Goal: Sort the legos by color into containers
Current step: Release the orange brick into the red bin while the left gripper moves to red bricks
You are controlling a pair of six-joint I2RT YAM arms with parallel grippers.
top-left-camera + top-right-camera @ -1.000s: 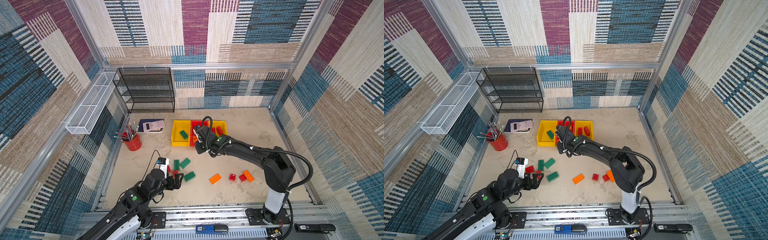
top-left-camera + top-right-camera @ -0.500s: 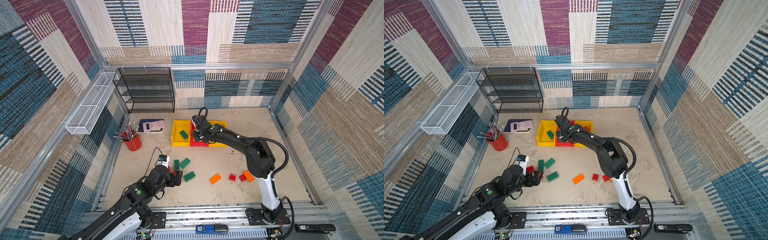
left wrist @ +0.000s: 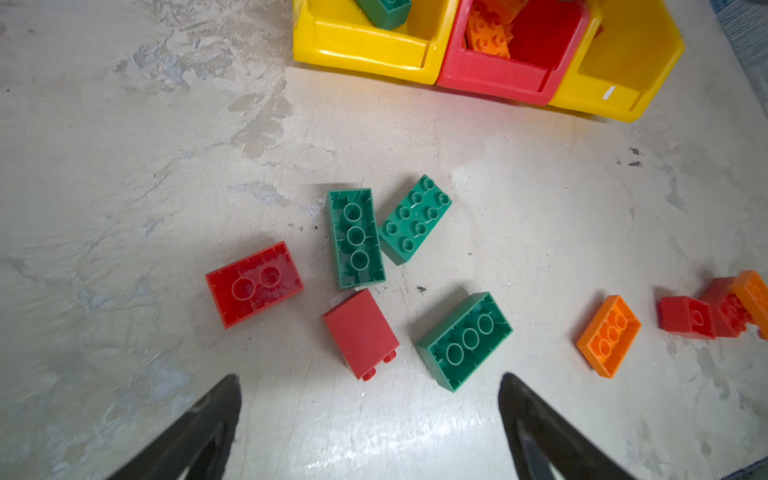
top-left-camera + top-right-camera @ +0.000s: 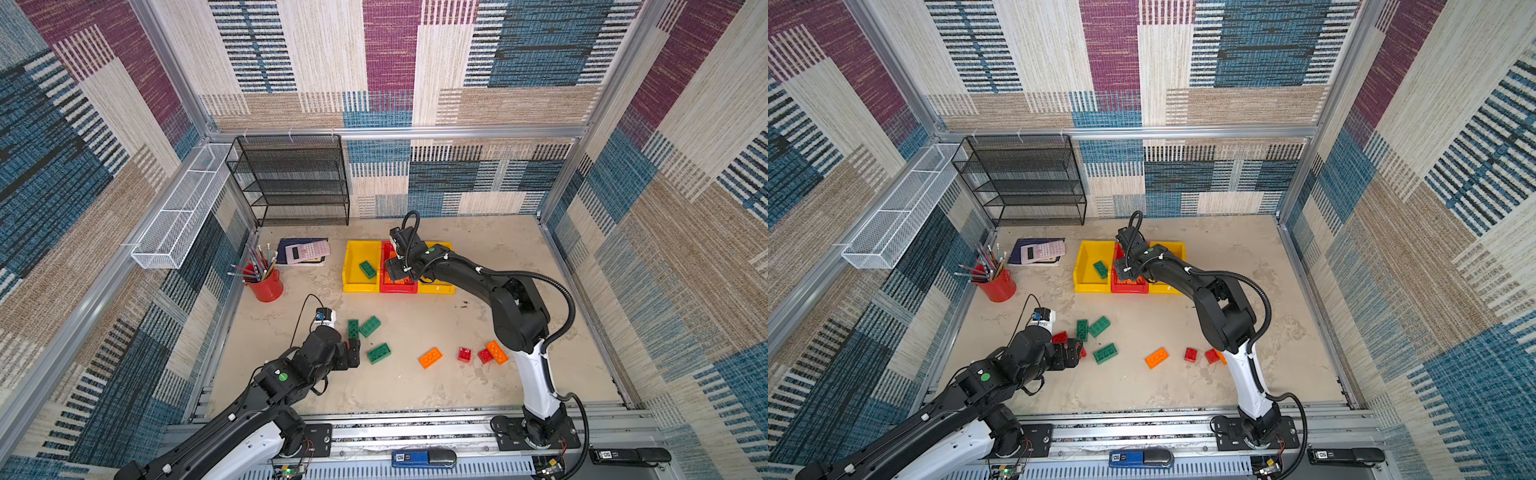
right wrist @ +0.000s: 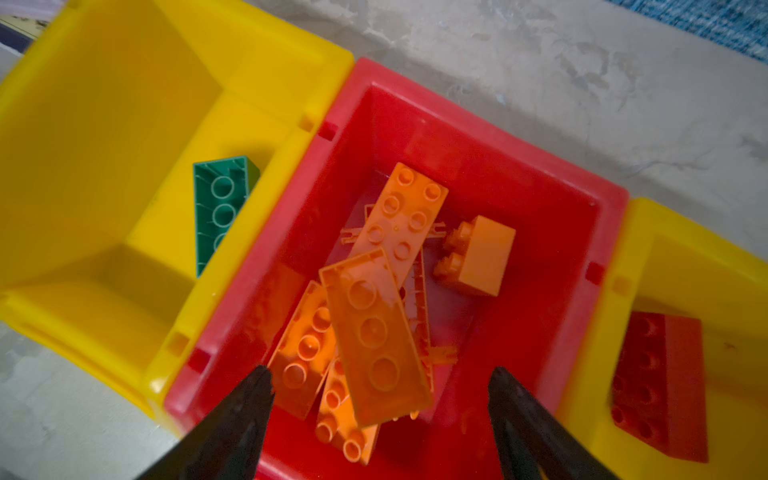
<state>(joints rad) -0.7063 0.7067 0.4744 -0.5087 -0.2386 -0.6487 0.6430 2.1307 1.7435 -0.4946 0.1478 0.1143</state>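
Note:
Three containers stand side by side at the back: a yellow bin (image 4: 353, 286), a red bin (image 4: 399, 289) and another yellow bin (image 4: 436, 289). My right gripper (image 5: 380, 370) hangs open over the red bin (image 5: 498, 158). Below its jaws several orange legos (image 5: 374, 324) lie in a pile, touching neither finger. A green lego (image 5: 220, 199) lies in the left yellow bin and a red lego (image 5: 660, 382) in the right one. My left gripper (image 3: 370, 376) is open and empty, low over the table, just short of a red lego (image 3: 360, 332) and a green lego (image 3: 463, 340).
Loose on the table are two more green legos (image 4: 361, 327), an orange one (image 4: 430, 357), and red and orange ones (image 4: 484, 355) by the right arm's base. At the left stand a red pencil cup (image 4: 266, 286), a calculator (image 4: 307, 250) and a black mesh rack (image 4: 291, 183).
The right gripper's jaws have gone from shut to open over the red bin, and that arm's elbow has swung. The left gripper has edged a little toward the loose bricks.

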